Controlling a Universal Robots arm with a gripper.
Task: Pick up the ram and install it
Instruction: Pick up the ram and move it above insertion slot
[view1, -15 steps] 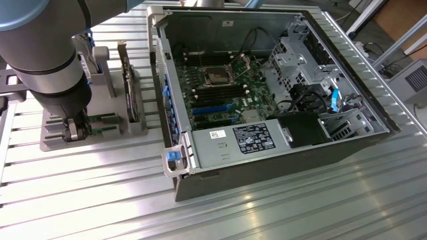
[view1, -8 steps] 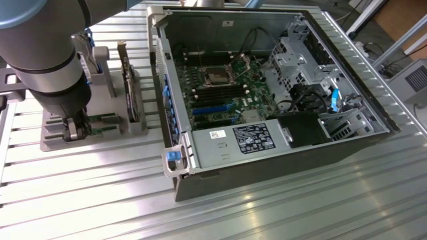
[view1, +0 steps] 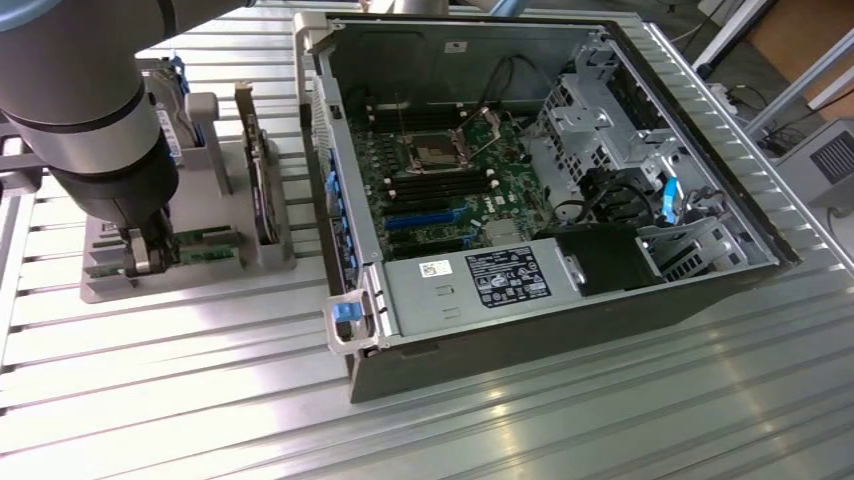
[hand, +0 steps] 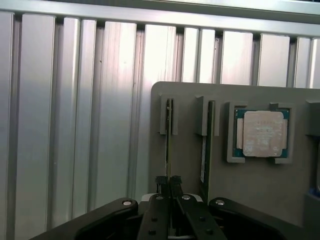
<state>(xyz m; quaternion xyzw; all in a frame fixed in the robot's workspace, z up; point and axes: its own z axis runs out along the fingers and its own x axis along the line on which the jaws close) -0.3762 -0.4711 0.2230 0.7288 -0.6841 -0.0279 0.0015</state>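
The ram (hand: 168, 131) is a thin green stick standing on edge in a slot of the grey holder block (hand: 250, 190). My gripper (hand: 168, 181) is down over the middle of it, and its black fingertips (hand: 161, 184) are shut on the stick's edge. In the exterior view the gripper (view1: 144, 255) hangs low over the holder (view1: 94, 285) at that view's left, with the green ram (view1: 203, 244) reaching out beside it. The stick still sits in its slot.
A second stick (hand: 204, 150) stands in the neighbouring slot, and a square CPU (hand: 262, 132) lies in a pocket beyond it. A larger card (view1: 262, 170) stands upright on the holder. The open computer case (view1: 441, 320) with its motherboard (view1: 441, 190) lies at the exterior view's right.
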